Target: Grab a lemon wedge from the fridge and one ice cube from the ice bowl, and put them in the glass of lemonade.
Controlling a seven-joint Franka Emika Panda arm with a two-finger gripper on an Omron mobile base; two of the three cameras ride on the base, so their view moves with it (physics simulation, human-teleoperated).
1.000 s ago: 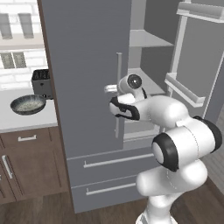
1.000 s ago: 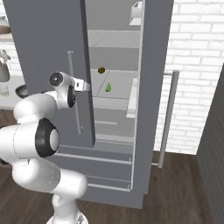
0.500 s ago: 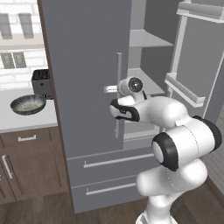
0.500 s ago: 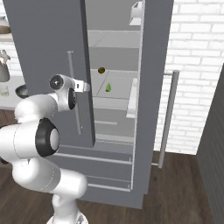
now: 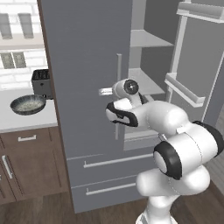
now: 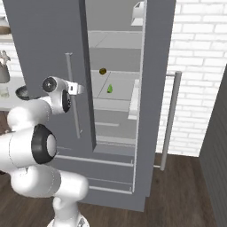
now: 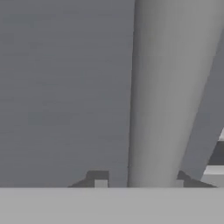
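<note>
The fridge (image 5: 83, 65) has its left door just starting to open and its right door swung open. My gripper (image 5: 112, 91) is at the left door's vertical bar handle (image 5: 118, 70), about mid height. In the hand view the handle (image 7: 170, 87) runs up between my fingertips (image 7: 99, 178), and the gripper (image 7: 140, 179) is shut on it. The same grip shows from the other side, gripper (image 6: 76, 88) on handle (image 6: 71, 66). The lemon wedge (image 6: 109, 88) lies on a middle shelf inside. The ice bowl (image 5: 27, 105) sits on the counter at left. The glass of lemonade (image 6: 4, 91) stands at the far left edge.
A black toaster (image 5: 40, 82) stands behind the bowl. A small brown-olive item (image 6: 103, 71) sits on the same shelf, behind the wedge. The open right door (image 5: 197, 65) with its door bins juts out at right, its handle (image 6: 170, 119) near a brick wall. Two drawers (image 5: 109, 175) lie below.
The fingers have closed in on the door handle. The arm has drawn back and begun to pull the left door open.
</note>
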